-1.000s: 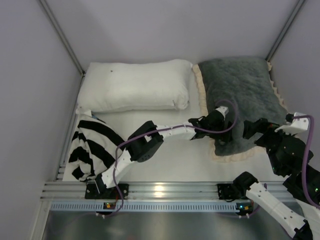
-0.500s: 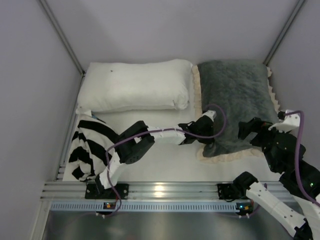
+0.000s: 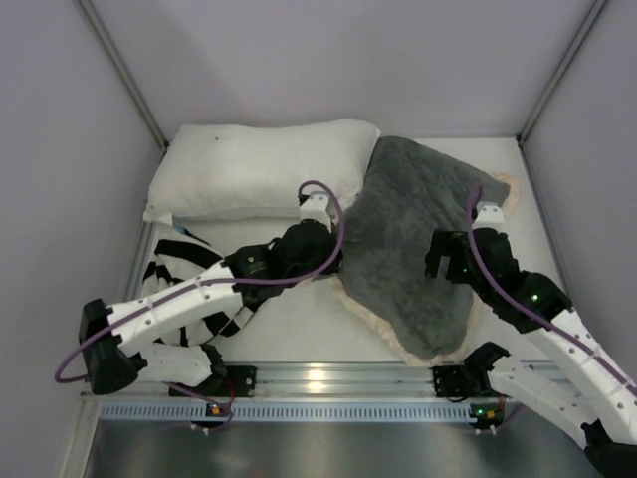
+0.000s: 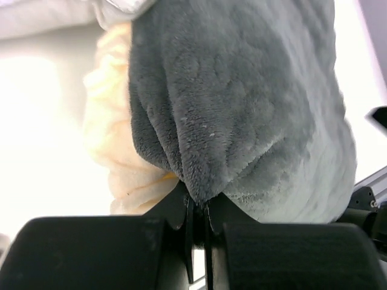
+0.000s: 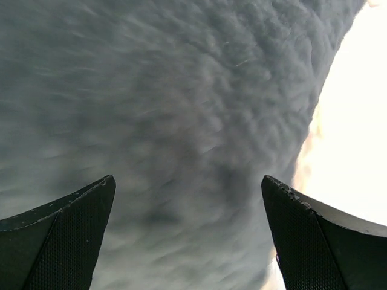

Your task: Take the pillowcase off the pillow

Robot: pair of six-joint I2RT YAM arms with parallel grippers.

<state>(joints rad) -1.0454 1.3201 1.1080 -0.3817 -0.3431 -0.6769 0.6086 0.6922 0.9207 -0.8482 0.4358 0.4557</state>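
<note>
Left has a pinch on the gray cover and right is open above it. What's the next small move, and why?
Probably lower the right gripper onto the pillowcase and close through the plush to anchor what is inside. Its jaws stand wide open just above the gray face, while the left gripper is shut on a bunched fold beside the cream ruffle. No pillow shows yet.

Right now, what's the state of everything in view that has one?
pillowcase: on, bulging, skewed, held up at its left side.
pillow: hidden inside the case.
left claw: shut on a bunched plush fold of the pillowcase.
right claw: open over the plush; contact unclear.
white pillow: flat, back left.
striped cloth: crumpled, front left.
</note>
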